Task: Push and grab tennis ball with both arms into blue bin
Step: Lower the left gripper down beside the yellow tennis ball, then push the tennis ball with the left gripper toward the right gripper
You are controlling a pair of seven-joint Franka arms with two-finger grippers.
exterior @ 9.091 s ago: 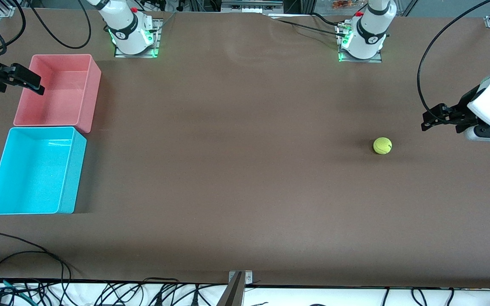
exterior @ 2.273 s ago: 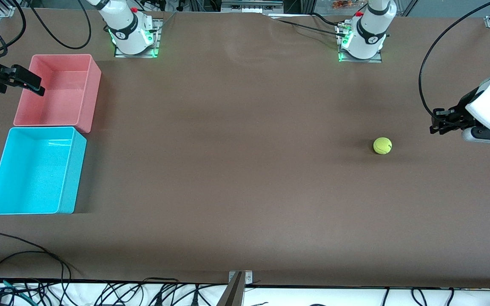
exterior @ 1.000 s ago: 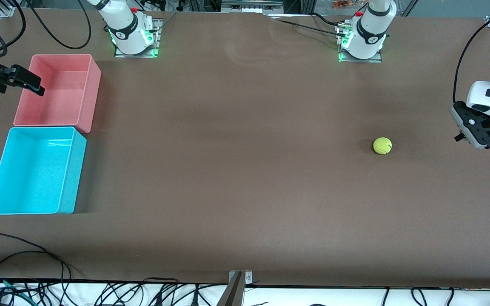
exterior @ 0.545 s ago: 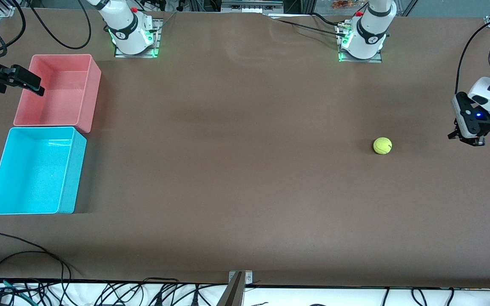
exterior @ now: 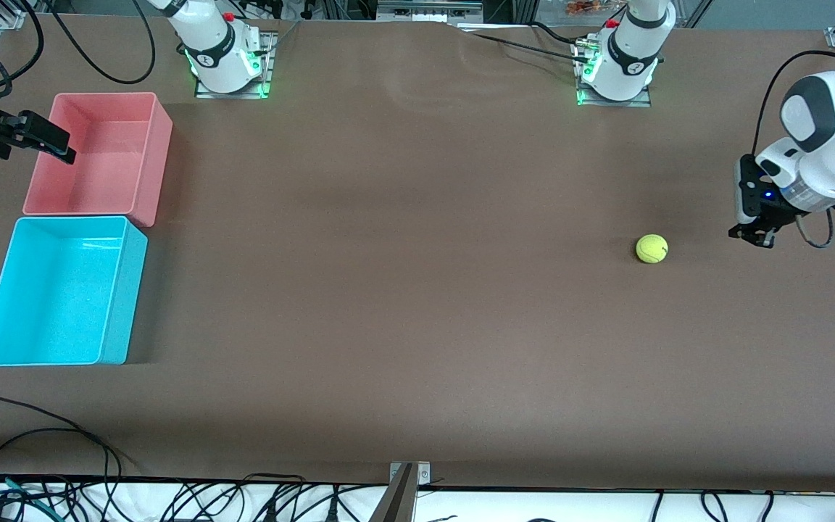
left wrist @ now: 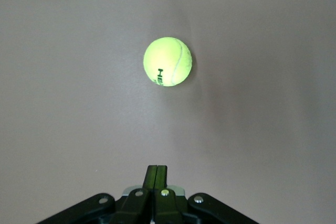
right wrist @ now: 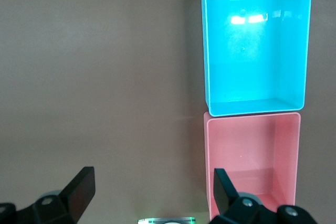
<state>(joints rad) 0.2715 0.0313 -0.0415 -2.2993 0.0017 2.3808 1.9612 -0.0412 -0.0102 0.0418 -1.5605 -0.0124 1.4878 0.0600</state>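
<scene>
A: Start at the right arm's end of the table. What do you have there?

B: You have the right hand waiting in the air over the pink bin, at that bin's outer edge. In its wrist view the two fingers stand wide apart with nothing between them.

A: And the bins?

B: The pink bin sits farther from the front camera; the blue bin sits just nearer, and the two touch wall to wall. Both look bare inside.

A: Now the middle?

B: You see only bare brown table there.

A: Where is the tennis ball?

B: It lies on the table toward the left arm's end, well apart from the blue bin. Nothing touches it.

A: And the left hand?

B: You have it low over the table, near the ball on the side away from the bins, with a clear gap between them. Its wrist view shows the fingers pressed together, holding nothing, and pointing toward the ball.
</scene>
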